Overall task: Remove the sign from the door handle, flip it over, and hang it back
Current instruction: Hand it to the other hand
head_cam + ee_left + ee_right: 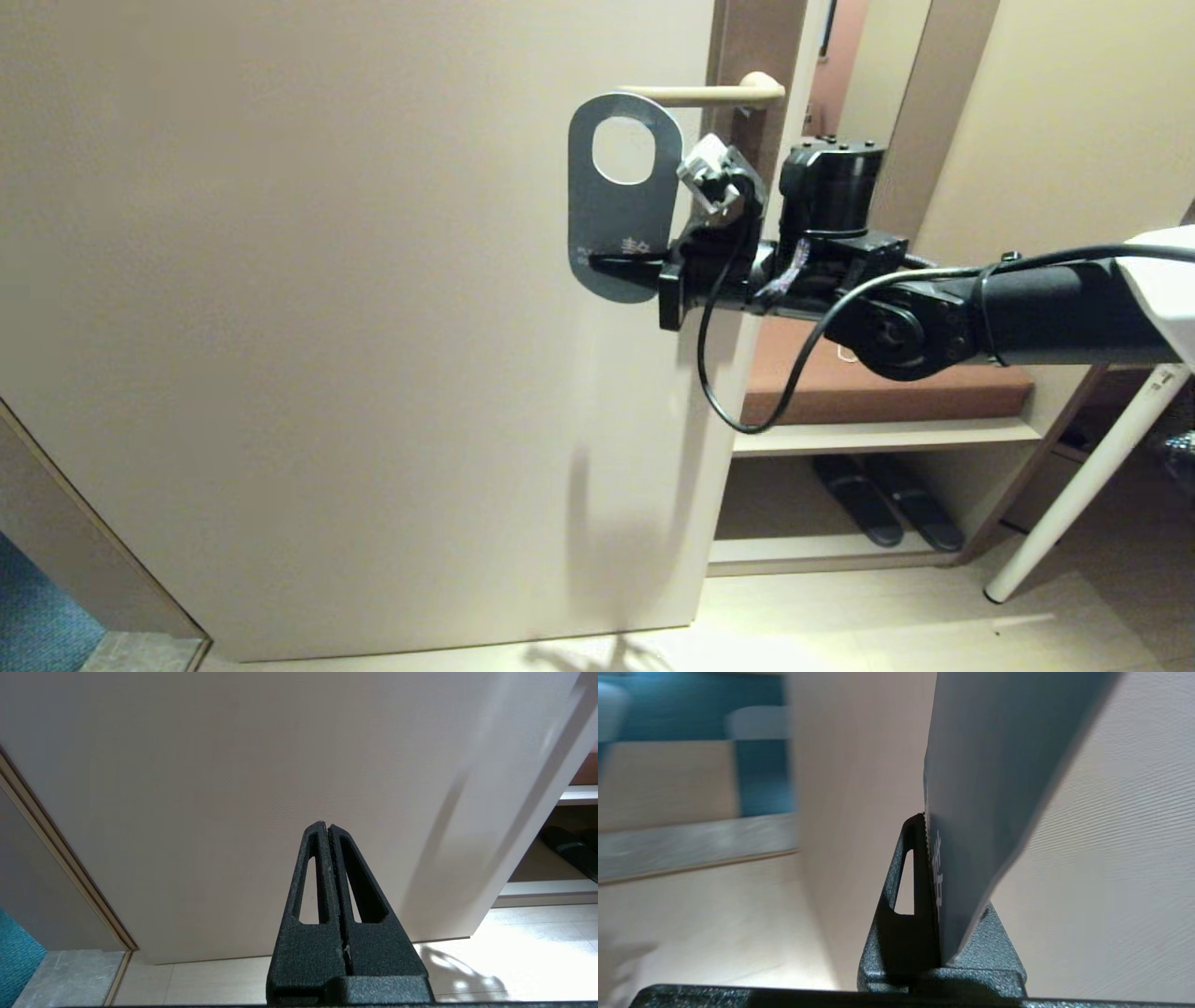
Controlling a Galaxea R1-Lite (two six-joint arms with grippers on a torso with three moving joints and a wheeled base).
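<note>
The right gripper (607, 262) is squeezed tight on the bottom end of the sign (624, 201). The sign stands upright in front of the door (327, 327), blue side out. Its round top sits just under the free tip of the door handle (700, 92), and the hole is not on it. The left gripper (329, 830) is closed and holds nothing, low by the door.

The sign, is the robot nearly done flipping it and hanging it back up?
Partly. The sign is already off the door handle: its hole is empty and sits just below the lever. The right gripper pinches its lower end, blue side facing out. I cannot tell whether the flip has happened. Hanging it back on the handle is still left. The left gripper is shut on nothing, low by the door.
</note>
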